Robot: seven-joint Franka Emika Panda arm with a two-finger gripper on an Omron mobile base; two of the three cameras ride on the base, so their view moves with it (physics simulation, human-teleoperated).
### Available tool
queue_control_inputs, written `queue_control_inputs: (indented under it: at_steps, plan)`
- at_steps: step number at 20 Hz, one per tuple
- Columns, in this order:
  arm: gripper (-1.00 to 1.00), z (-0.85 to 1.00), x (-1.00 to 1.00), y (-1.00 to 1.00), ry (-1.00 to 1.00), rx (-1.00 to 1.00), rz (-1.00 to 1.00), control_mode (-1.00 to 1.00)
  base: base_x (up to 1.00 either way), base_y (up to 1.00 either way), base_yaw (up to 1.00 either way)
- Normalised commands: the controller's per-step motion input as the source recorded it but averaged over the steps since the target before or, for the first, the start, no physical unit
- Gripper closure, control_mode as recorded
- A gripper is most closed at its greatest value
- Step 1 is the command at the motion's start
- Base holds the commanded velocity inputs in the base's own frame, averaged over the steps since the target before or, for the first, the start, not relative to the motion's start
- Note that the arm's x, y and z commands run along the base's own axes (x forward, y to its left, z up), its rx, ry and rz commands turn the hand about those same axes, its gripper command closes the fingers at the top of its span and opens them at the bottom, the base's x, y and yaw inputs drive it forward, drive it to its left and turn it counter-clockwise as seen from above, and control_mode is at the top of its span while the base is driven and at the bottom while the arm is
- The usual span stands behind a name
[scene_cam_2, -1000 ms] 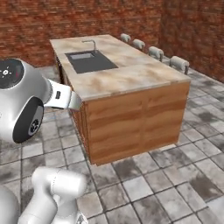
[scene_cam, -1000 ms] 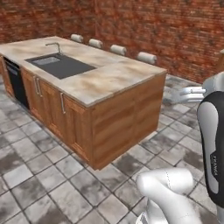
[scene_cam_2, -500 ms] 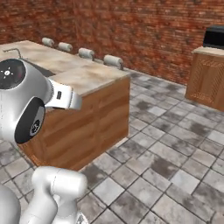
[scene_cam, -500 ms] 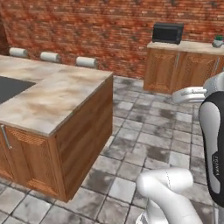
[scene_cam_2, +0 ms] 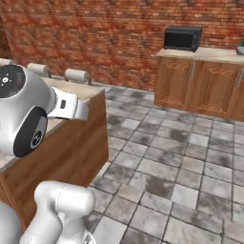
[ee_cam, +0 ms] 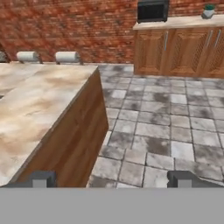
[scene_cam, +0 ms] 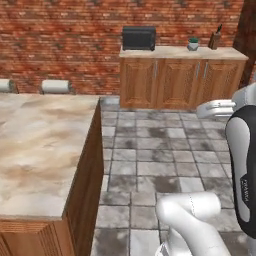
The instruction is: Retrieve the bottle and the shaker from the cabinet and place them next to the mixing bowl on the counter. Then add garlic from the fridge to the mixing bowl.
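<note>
My gripper point(ee_cam: 112, 179) is open, its two dark fingertips point(ee_cam: 41, 178) wide apart at the bottom of the hand view with nothing between them. It points over the corner of the counter point(ee_cam: 39, 109), a beige marble island top on wooden base cabinets, also at the left in the left base view point(scene_cam: 40, 150). The counter's visible part is bare. The bottle, the shaker, the cabinet, the mixing bowl, the garlic and the fridge are out of view.
A second wooden counter point(scene_cam: 182, 52) stands against the brick back wall, carrying a black microwave point(scene_cam: 139, 38), a small potted plant point(scene_cam: 193, 44) and a knife block point(scene_cam: 215, 40). Grey stone floor tiles point(scene_cam: 160, 150) lie between it and the island. Stools point(scene_cam: 57, 86) stand behind the island.
The whole picture has swung: the camera turned right, so the island with its sink slid off to the left and the back-wall counter with the microwave came into view. The gripper stays open.
</note>
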Motion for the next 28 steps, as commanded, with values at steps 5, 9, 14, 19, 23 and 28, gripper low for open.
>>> queue_control_inputs:
  at_steps: [5, 9, 14, 19, 23, 28]
  plan:
    - [-1.0, 0.0, 0.0, 0.0, 0.0, 0.0, 0.0, 1.0, 0.96, 0.45, -0.54]
    - [-1.0, 0.0, 0.0, 0.0, 0.0, 0.0, 0.0, 1.0, 0.75, 0.31, -0.48]
    - [-1.0, 0.0, 0.0, 0.0, 0.0, 0.0, 0.0, 1.0, -0.41, 0.41, -0.16]
    - [-1.0, 0.0, 0.0, 0.0, 0.0, 0.0, 0.0, 1.0, -1.0, 0.57, 0.01]
    - [-1.0, 0.0, 0.0, 0.0, 0.0, 0.0, 0.0, 1.0, -1.0, 0.6, 0.13]
    - [-1.0, 0.0, 0.0, 0.0, 0.0, 0.0, 0.0, 1.0, -1.0, 0.68, 0.25]
